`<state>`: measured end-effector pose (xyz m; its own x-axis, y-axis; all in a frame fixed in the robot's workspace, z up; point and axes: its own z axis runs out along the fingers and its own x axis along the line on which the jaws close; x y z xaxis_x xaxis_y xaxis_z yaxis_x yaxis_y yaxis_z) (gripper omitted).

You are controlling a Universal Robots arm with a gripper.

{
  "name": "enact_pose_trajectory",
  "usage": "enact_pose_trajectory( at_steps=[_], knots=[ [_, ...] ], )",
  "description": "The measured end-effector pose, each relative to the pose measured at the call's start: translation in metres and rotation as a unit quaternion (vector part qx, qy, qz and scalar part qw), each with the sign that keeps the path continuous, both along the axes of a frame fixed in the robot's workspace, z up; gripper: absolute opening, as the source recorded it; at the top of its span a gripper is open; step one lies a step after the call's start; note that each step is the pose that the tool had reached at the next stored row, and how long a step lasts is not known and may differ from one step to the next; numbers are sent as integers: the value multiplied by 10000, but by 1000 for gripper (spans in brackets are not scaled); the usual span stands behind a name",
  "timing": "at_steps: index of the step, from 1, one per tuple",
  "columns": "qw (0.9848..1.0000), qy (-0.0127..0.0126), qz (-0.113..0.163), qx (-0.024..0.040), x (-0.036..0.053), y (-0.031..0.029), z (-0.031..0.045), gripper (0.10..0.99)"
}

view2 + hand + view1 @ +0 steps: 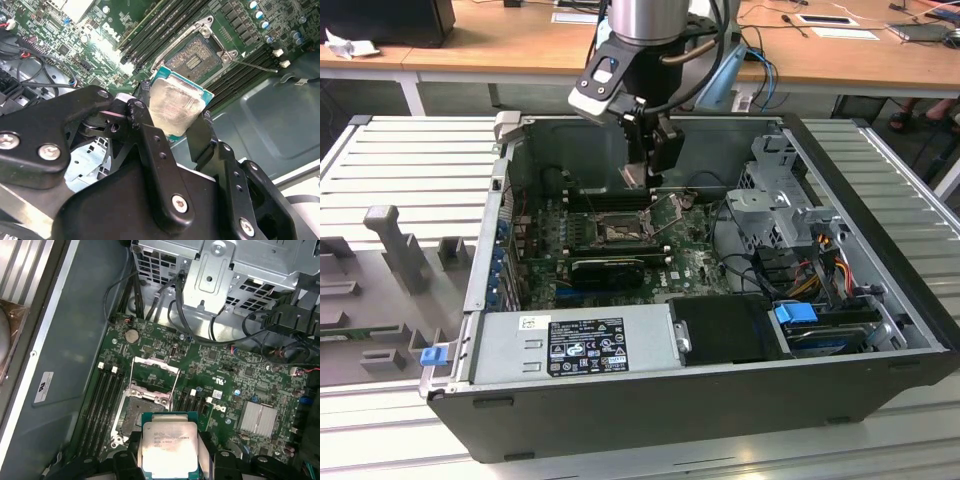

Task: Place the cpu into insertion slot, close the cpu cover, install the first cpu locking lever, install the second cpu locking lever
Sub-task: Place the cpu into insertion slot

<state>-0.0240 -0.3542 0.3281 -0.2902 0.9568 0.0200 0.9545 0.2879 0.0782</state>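
Note:
My gripper [645,172] hangs inside the open computer case, above the green motherboard [695,262]. It is shut on the cpu [175,107], a flat square chip with a pale silver face and a teal edge, held by two opposite sides between black fingers [202,132]. In the first wrist view the cpu [169,447] sits a little short of the insertion slot [134,415], which lies bare with a brownish centre. The cpu cover [155,364] stands swung open beyond the slot. From the second wrist view the insertion slot [196,54] lies just past the chip. The cpu is above the board, not touching it.
Long black memory slots [102,400] flank the socket. A silver drive cage [775,195] with cables fills the exterior view's right. A grey power supply [575,345] lines the case's near side, and a black card [610,268] lies beside the socket. A finned heatsink [257,419] stands nearby.

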Motion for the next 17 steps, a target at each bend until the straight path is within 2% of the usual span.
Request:
enact_pose_trajectory(
  at_steps=[17],
  knots=[
    [10000, 1, -18, -1, 0, 0, -77, 533]
  ],
)
